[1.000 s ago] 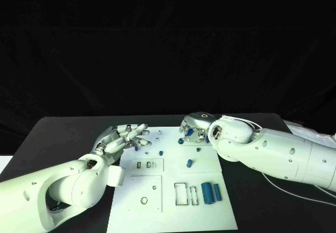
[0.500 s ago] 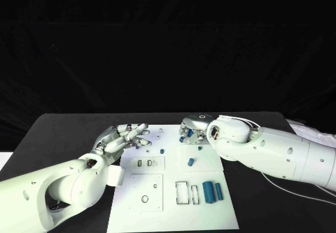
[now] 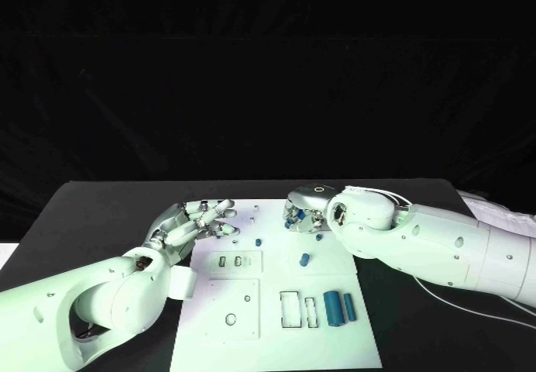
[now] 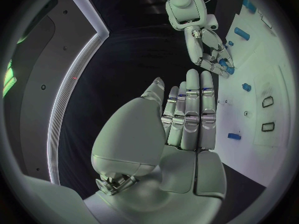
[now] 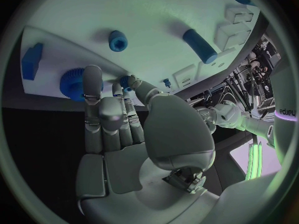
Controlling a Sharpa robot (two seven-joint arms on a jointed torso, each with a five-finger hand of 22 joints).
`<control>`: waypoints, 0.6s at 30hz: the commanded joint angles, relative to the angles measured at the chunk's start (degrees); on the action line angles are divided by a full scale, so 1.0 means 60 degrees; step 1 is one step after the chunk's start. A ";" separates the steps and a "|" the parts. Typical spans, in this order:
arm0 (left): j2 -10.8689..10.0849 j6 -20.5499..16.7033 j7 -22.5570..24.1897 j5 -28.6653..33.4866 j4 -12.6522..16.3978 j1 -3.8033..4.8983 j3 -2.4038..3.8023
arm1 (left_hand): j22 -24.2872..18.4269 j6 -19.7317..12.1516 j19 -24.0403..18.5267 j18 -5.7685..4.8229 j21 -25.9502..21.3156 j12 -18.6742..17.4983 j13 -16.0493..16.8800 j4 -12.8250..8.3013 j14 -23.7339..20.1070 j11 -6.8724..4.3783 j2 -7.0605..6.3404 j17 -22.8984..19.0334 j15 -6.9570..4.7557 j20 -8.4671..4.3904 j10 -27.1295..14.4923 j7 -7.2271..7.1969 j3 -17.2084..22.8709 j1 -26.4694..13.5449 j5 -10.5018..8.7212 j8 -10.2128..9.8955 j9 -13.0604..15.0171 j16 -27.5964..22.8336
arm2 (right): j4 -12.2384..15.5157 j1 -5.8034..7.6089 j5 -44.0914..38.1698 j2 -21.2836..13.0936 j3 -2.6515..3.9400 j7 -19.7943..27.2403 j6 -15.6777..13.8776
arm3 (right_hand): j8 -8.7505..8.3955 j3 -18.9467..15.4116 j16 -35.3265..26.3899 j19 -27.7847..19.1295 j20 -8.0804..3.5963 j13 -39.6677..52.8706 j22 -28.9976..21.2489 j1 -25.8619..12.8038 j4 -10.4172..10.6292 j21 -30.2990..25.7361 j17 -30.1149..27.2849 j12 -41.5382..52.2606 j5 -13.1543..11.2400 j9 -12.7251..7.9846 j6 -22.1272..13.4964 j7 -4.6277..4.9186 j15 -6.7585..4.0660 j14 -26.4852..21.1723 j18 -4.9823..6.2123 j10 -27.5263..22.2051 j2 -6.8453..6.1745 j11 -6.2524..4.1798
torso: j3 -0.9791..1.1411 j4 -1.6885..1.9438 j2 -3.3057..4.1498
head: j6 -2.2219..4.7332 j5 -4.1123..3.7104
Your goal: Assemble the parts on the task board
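Observation:
The white task board (image 3: pixel 268 341) lies in the middle of the table. My right hand (image 3: pixel 304 215) is down on the board's far end, and its thumb and a finger pinch a small blue part (image 5: pixel 126 80) next to a blue gear (image 5: pixel 74 83). My left hand (image 3: pixel 201 221) hovers at the board's far left corner, holding nothing, with its fingers (image 4: pixel 190 114) straight. A blue peg (image 3: pixel 304 260) stands mid-board. Two blue cylinders (image 3: pixel 331 306) lie near the board's right edge. A small blue piece (image 3: pixel 258 242) lies near the left hand.
Another small blue piece (image 3: pixel 318 237) lies just in front of the right hand. Empty rectangular slots (image 3: pixel 288 308) and a round hole (image 3: pixel 230 318) mark the near half of the board. Black table (image 3: pixel 101 217) surrounds the board, and a white cable (image 3: pixel 469 306) trails at the right.
My right hand has crept slightly left and lower at the far end of the board. The left hand has barely moved.

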 commanded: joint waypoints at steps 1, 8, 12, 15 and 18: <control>0.0015 0.0210 -0.0002 -0.0054 0.0011 0.0014 0.0009 | -0.0007 -0.0008 0.0000 0.0095 0.0015 -0.0034 -0.0008 0.0012 -0.0024 0.0062 -0.0021 0.0012 0.0051 0.0020 -0.0033 0.0053 -0.0071 -0.0091 -0.0049 -0.0049 -0.0011 -0.0013 | -0.0040 0.0001 -0.0124 0.0033 -0.0002 0.0066 0.0201 | 0.0034 0.0099 0.0076 -0.0033 -0.0005 0.0008 0.0109 0.0109 0.0032 0.0122 0.0061 -0.0005 -0.0071 0.0015 0.0111 -0.0012 -0.0042 0.0293 0.0054 0.0121 -0.0004 -0.0001 | -0.0007 0.0022 0.0022 | -0.0003 -0.0018; 0.0017 0.0231 -0.0029 -0.0054 0.0018 0.0014 0.0009 | -0.0007 -0.0008 0.0000 0.0095 0.0015 -0.0034 -0.0008 0.0012 -0.0024 0.0062 -0.0021 0.0012 0.0051 0.0020 -0.0033 0.0053 -0.0071 -0.0091 -0.0049 -0.0049 -0.0011 -0.0013 | -0.0138 0.0001 -0.0142 0.0100 -0.0011 0.0043 0.0256 | 0.0141 0.0496 0.0498 0.0162 -0.0072 0.0023 0.0921 0.0311 0.0189 0.0802 0.0557 0.0031 -0.0556 0.0084 0.0527 -0.0110 -0.0137 0.0346 -0.0045 0.0490 0.0242 -0.0116 | -0.0009 0.0039 0.0044 | -0.0054 -0.0017; 0.0018 0.0240 -0.0057 -0.0054 0.0014 0.0014 0.0009 | -0.0008 -0.0013 -0.0001 0.0095 0.0014 -0.0042 -0.0007 0.0009 -0.0028 0.0064 -0.0023 0.0022 0.0053 0.0022 -0.0038 0.0056 -0.0076 -0.0091 -0.0053 -0.0056 -0.0012 -0.0015 | -0.0165 0.0000 -0.0148 0.0128 -0.0014 0.0064 0.0194 | 0.0185 0.0607 0.0700 0.0256 -0.0102 0.0029 0.1296 0.0341 0.0254 0.1104 0.0798 0.0039 -0.0659 0.0125 0.0697 -0.0148 -0.0174 0.0371 -0.0096 0.0651 0.0283 -0.0164 | -0.0016 0.0052 0.0047 | -0.0060 -0.0035; 0.0014 0.0243 -0.0073 -0.0054 0.0010 0.0014 0.0009 | -0.0008 -0.0013 -0.0001 0.0095 0.0014 -0.0042 -0.0007 0.0009 -0.0028 0.0064 -0.0023 0.0022 0.0053 0.0022 -0.0038 0.0056 -0.0076 -0.0091 -0.0053 -0.0056 -0.0012 -0.0015 | -0.0150 0.0000 -0.0149 0.0136 -0.0015 0.0082 -0.0082 | 0.0207 0.0673 0.0808 0.0311 -0.0123 0.0030 0.1526 0.0353 0.0306 0.1297 0.0916 0.0034 -0.0663 0.0159 0.0801 -0.0176 -0.0207 0.0377 -0.0128 0.0760 0.0313 -0.0192 | -0.0023 0.0061 0.0058 | -0.0061 -0.0042; 0.0011 0.0245 -0.0101 -0.0054 0.0008 0.0014 0.0009 | -0.0010 -0.0021 -0.0004 0.0094 0.0013 -0.0055 -0.0007 0.0005 -0.0036 0.0068 -0.0023 0.0035 0.0056 0.0025 -0.0046 0.0061 -0.0080 -0.0090 -0.0057 -0.0066 -0.0014 -0.0020 | -0.0087 -0.0001 -0.0128 0.0120 -0.0015 0.0099 -0.0763 | 0.0228 0.0747 0.0905 0.0370 -0.0140 0.0035 0.1773 0.0362 0.0368 0.1496 0.1025 0.0038 -0.0676 0.0197 0.0895 -0.0186 -0.0238 0.0376 -0.0162 0.0884 0.0365 -0.0224 | -0.0022 0.0063 0.0062 | -0.0048 -0.0042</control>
